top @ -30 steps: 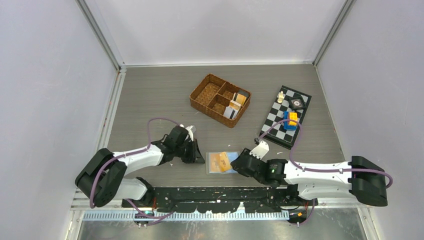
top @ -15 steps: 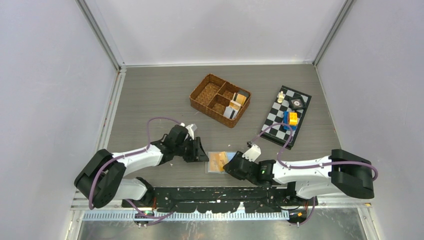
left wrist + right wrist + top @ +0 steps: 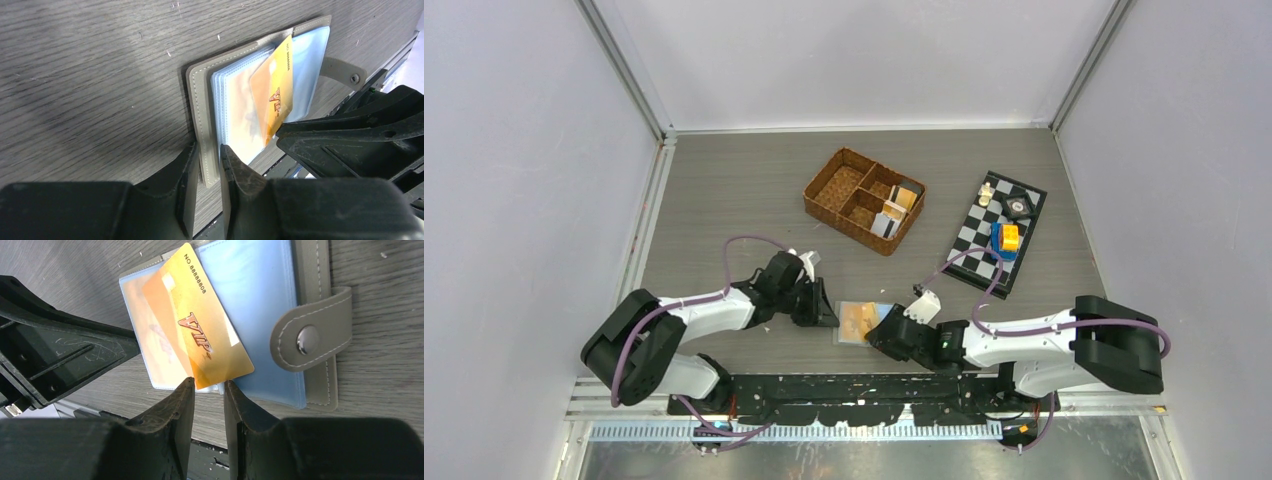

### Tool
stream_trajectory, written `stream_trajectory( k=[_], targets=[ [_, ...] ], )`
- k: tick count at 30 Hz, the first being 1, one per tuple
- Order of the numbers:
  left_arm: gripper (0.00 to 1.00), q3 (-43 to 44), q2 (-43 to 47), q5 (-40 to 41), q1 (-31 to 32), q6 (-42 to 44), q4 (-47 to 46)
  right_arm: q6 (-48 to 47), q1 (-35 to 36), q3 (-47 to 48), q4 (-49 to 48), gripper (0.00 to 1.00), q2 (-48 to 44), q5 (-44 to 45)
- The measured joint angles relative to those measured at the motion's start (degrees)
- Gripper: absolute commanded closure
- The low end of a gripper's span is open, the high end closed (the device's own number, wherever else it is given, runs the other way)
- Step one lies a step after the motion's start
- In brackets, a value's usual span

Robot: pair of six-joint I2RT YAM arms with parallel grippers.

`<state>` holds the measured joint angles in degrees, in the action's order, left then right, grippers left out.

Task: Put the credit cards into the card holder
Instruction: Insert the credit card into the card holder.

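The left end effector stands slightly open at the near cover edge of the card holder, which lies open on the bench. The right end effector stands narrowly parted. The gold credit card lies flat just ahead of its tips, near edge at the gap, partly tucked under a clear blue sleeve.
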<state>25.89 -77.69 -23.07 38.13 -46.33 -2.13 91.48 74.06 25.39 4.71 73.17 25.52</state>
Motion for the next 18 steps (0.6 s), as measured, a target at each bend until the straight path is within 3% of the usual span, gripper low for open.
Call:
stream_trajectory(
  k=[4, 18],
  targets=[
    [0.87, 0.0, 0.0, 0.5, 0.1, 0.0, 0.0, 0.0, 0.2, 0.1, 0.0, 0.67, 0.1, 0.0],
    [0.94, -1.1, 0.2, 1.5, 0.1, -0.2, -0.7, 0.2, 0.5, 0.5, -0.8, 0.73, 2.1, 0.9]
  ],
)
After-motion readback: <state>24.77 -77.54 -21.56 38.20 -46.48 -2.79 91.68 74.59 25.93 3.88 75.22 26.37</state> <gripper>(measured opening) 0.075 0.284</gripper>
